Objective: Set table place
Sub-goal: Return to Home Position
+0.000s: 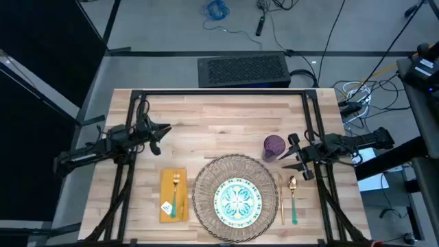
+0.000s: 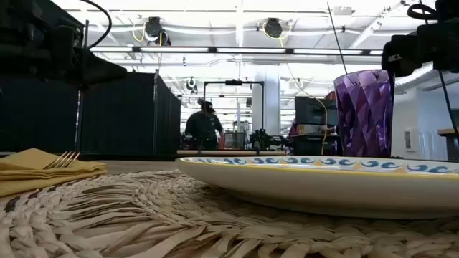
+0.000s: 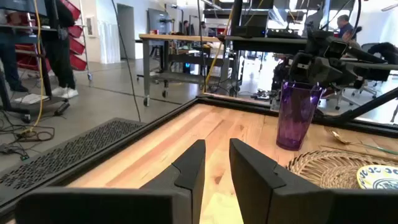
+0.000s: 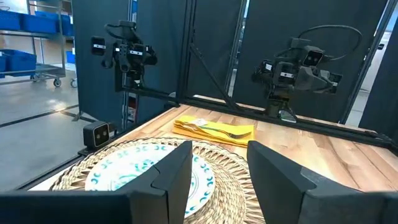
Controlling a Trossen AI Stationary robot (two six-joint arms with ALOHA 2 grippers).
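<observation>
My right jaws gape empty just right of the purple tumbler [image 1: 274, 146]; left jaws, slightly parted, hover mid-left over the desk [image 1: 219, 127].

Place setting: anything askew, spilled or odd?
Nothing stands out. Plate centred on mat, tumbler upright, fork on napkin, knife and spoon parallel. Only a white tag at the napkin's corner. Right gripper open, close beside the tumbler; left gripper hovers beyond the napkin.
</observation>
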